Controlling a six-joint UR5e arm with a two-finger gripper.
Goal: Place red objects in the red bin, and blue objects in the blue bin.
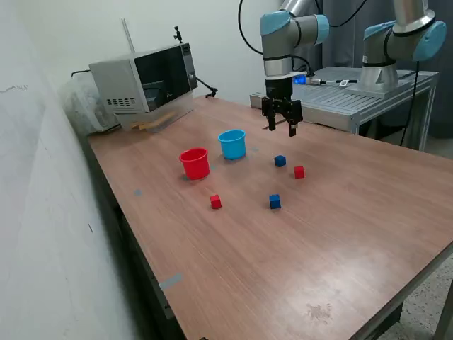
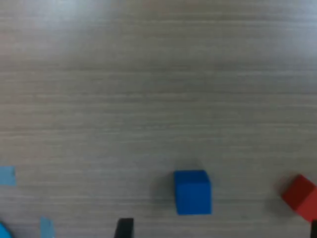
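Note:
In the exterior view two red cubes [image 1: 215,202] [image 1: 299,171] and two dark blue cubes [image 1: 280,161] [image 1: 274,202] lie on the wooden table. The red cup [image 1: 195,163] and the light blue cup [image 1: 232,144] stand upright side by side, toward the exterior view's left of the cubes. My gripper [image 1: 282,127] hangs open and empty above the table, behind the cubes. The wrist view shows one blue cube [image 2: 192,191], a red cube [image 2: 302,197] at the picture's edge, and a dark fingertip [image 2: 124,228].
A microwave [image 1: 145,78] stands at the table's far corner on the exterior view's left. A second robot arm [image 1: 396,42] stands on a metal table [image 1: 354,99] behind. Small blue tape marks [image 2: 7,175] are stuck on the wood.

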